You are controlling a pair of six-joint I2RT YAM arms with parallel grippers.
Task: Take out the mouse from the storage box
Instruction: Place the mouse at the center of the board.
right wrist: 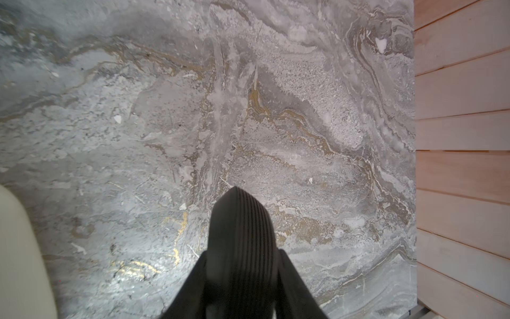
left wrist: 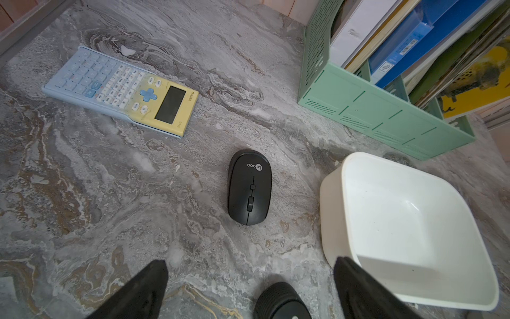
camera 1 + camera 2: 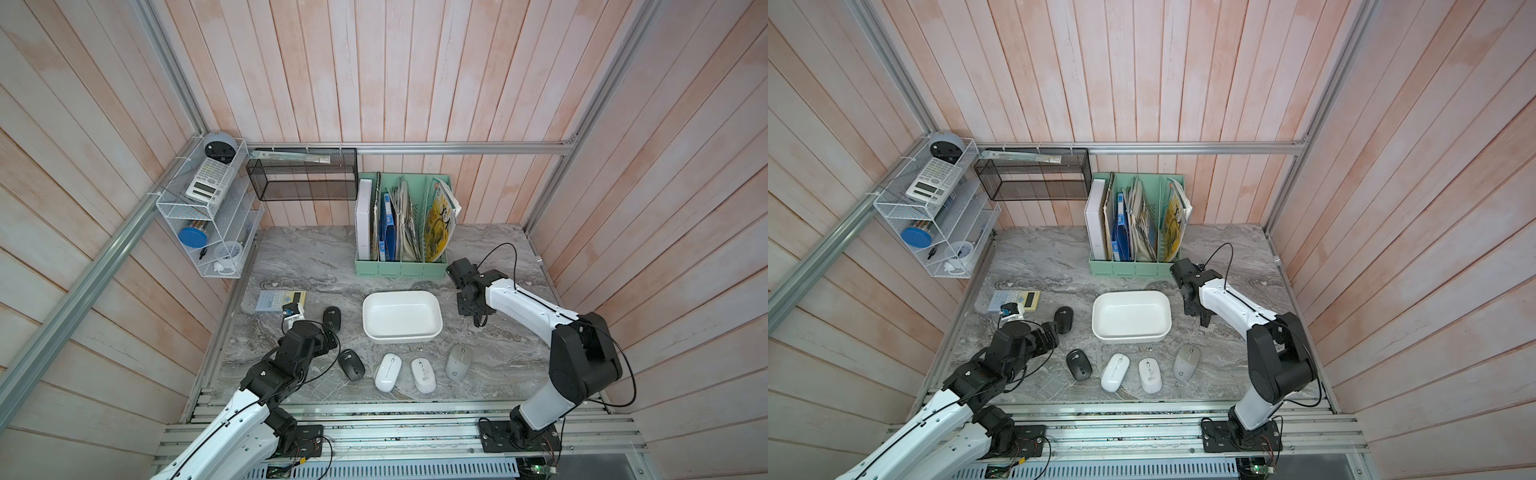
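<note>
- Storage box (image 3: 399,338) sits mid-bench, long side toward me, in front of the mint-green file holder (image 3: 401,268). Its rim shows whole in both top views.
- Every mouse I can see, except the one in my right claw, lies on the bench (image 3: 299,257), outside the box.
- Black mouse (image 3: 331,318) lies just to the left of the box and apart from it. From the left wrist I read it clearly (image 2: 249,187), scroll wheel up, with the box wall (image 2: 331,198) beside it.
- Along the near edge runs a row: a second black mouse (image 3: 351,365), a long white mouse (image 3: 387,372), a shorter white mouse (image 3: 423,375) and a grey mouse (image 3: 458,362).
- Left claw (image 2: 249,262) hovers near the first black mouse with its fingers (image 2: 149,287) spread wide apart — nothing between them.
- Right claw (image 1: 240,198) hangs over bare bench to the right of the box, fingers partly closed and holding a black mouse.
- Blue-and-yellow calculator (image 2: 121,91) lies flat further left, well apart from the box.
</note>
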